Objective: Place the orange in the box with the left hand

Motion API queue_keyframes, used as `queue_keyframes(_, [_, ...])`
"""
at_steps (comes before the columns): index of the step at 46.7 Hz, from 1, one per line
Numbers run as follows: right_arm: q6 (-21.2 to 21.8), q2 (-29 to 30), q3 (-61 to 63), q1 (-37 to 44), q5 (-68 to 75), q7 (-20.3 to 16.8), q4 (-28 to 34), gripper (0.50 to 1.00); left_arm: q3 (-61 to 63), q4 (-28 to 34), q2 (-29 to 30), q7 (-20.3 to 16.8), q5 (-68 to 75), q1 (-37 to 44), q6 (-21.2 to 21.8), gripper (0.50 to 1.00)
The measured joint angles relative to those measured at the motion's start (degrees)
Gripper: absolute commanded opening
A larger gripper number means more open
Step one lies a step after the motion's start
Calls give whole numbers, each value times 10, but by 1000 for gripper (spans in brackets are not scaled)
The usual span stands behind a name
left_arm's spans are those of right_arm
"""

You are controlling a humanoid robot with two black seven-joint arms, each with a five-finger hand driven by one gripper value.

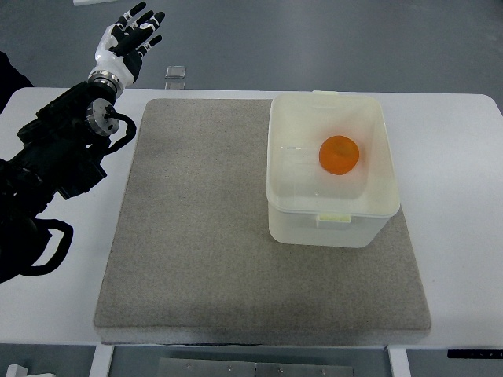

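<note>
1. One white tabletop (456, 236) spreads wide below and to the right of the left hand (126, 39), which hangs out past its far left corner, over grey floor.
2. Next in size, a grey felt mat (196, 236) covers most of the tabletop, starting just down and right of the hand's wrist.
3. Then the left arm (59, 157), black and cabled, comes in from the left edge and rises to the hand; it lies along the mat's left side.
4. A translucent box (334, 228), lid off, sits on the mat's right half, well apart from the hand and far to its right.
5. The hand itself is white and black, fingers spread and loose, grasping nothing.
6. The orange (339, 155) lies inside the box, toward its right side, well away from the hand.
7. Smallest, a little clear square object (176, 73) rests at the tabletop's far edge, just right of the hand and slightly lower.
</note>
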Motion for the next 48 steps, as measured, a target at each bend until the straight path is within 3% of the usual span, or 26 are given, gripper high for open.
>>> queue_keyframes(5, [0,0,0,0,0,0,0,944,-9,3,0,-4,-23,2,-25,829])
queue_keyframes(48, [0,0,0,0,0,0,0,944,-10,6,1,-6,-24,11,-5,861])
